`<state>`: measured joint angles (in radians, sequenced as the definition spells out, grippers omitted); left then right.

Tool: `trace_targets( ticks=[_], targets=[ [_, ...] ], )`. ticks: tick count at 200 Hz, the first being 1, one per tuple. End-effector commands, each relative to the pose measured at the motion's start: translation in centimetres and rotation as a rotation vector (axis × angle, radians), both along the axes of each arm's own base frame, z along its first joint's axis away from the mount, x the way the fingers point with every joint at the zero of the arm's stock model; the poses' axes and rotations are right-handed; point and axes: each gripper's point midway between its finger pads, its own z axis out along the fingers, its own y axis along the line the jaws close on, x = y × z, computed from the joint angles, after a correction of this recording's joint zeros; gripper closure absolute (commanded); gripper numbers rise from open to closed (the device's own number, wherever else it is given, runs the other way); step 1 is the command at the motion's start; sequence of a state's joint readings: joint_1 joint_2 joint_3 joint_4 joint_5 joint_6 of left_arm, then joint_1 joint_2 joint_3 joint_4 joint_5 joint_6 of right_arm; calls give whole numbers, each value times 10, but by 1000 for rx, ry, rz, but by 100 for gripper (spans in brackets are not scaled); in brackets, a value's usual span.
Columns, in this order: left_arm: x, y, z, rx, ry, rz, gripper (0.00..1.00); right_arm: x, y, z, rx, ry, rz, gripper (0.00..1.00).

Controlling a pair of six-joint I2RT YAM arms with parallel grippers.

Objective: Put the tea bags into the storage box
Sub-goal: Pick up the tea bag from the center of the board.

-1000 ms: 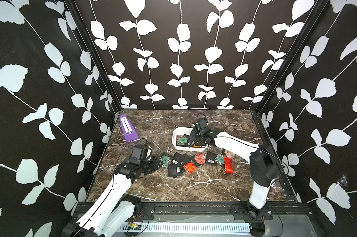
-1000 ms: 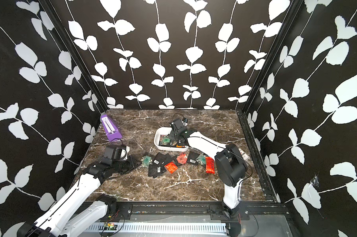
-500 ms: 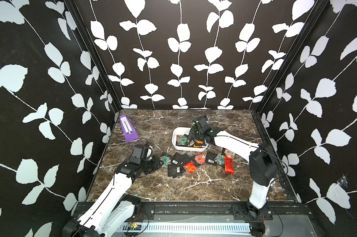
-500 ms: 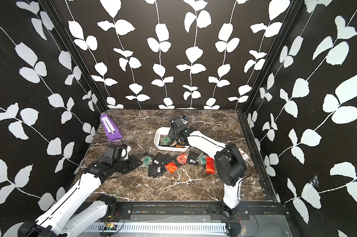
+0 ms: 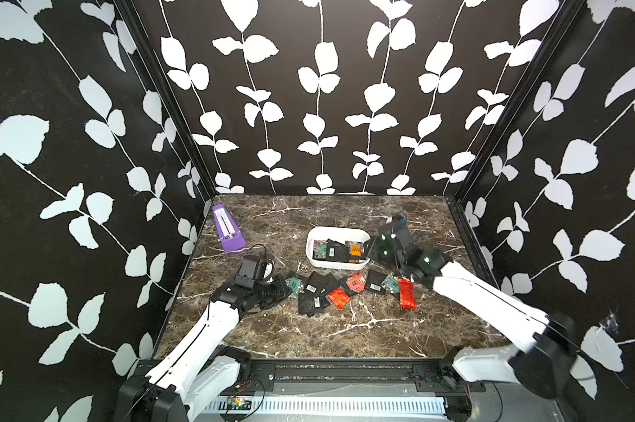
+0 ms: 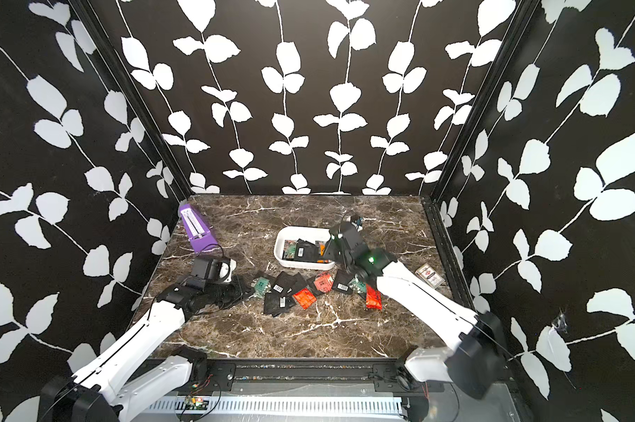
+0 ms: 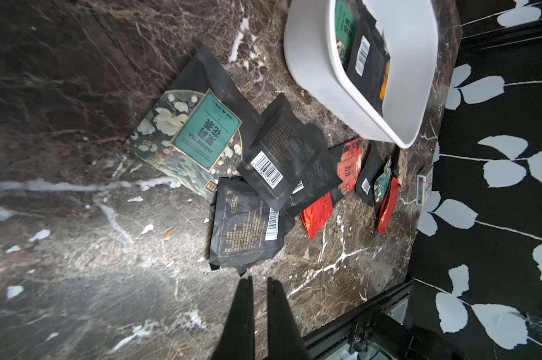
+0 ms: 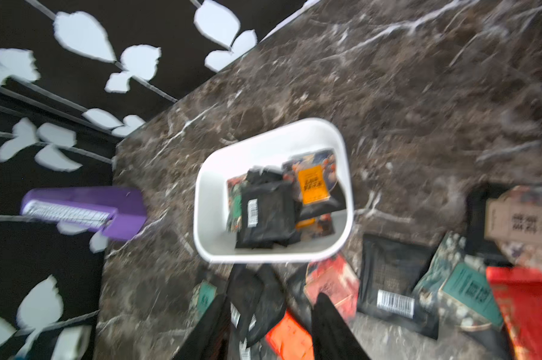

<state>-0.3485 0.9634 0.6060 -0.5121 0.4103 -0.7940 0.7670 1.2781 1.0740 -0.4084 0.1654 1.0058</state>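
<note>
On the near left of the counter [image 5: 345, 329], the left hand [image 7: 260, 279] is sitting low with its two fingers pressed almost together and gripping nothing. The corner of a black tea bag [image 7: 244, 230] is lying just beyond its tips. The loose tea bags [image 5: 327, 290] are lying in an overlapping row across the middle of the counter, to the right of that hand. They are mostly black with barcodes, with some green, red and salmon. Farther right, the right hand [image 8: 272, 296] is hovering with its fingers well apart and gripping nothing, beside the right end of the storage box [image 5: 330, 263]. The box is sitting just behind the row, holding several black, green and orange tea bags. A purple metronome [image 5: 228, 232] is standing at the far left.
</note>
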Motion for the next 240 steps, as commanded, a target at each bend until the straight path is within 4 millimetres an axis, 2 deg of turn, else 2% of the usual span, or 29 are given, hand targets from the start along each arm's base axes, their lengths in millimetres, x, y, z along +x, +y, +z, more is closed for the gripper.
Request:
trace_targets(
  ticks=[1,22,47,78,95,97,101,134,177,240],
  targets=[
    [6,-9,6,-17,-24,-17,95,-37,26,-38,2,78,67,56],
    [6,-17,0,-22,-12,-27,97,-62,65,-56,58,110,126,57],
    [2,-27,-12,-5,14,-50,99,-80,106,-80,89,148,181,59],
    [0,-33,-34,11,73,-59,100,-92,135,-111,141,209,194,61],
    [0,-36,-45,8,103,-64,100,-95,139,-120,154,221,188,62],
    [0,-37,-46,7,107,-66,100,-96,139,-129,137,232,183,62],
    [0,-38,-48,2,111,-69,100,-95,138,-133,132,239,176,63],
    [2,-41,-60,20,143,-91,100,-94,128,-153,139,254,110,68],
    [-1,-38,-76,57,171,-105,100,-95,126,-166,111,272,99,69],
    [-16,-27,-97,95,219,-96,100,-95,135,-175,111,294,110,70]
  ],
)
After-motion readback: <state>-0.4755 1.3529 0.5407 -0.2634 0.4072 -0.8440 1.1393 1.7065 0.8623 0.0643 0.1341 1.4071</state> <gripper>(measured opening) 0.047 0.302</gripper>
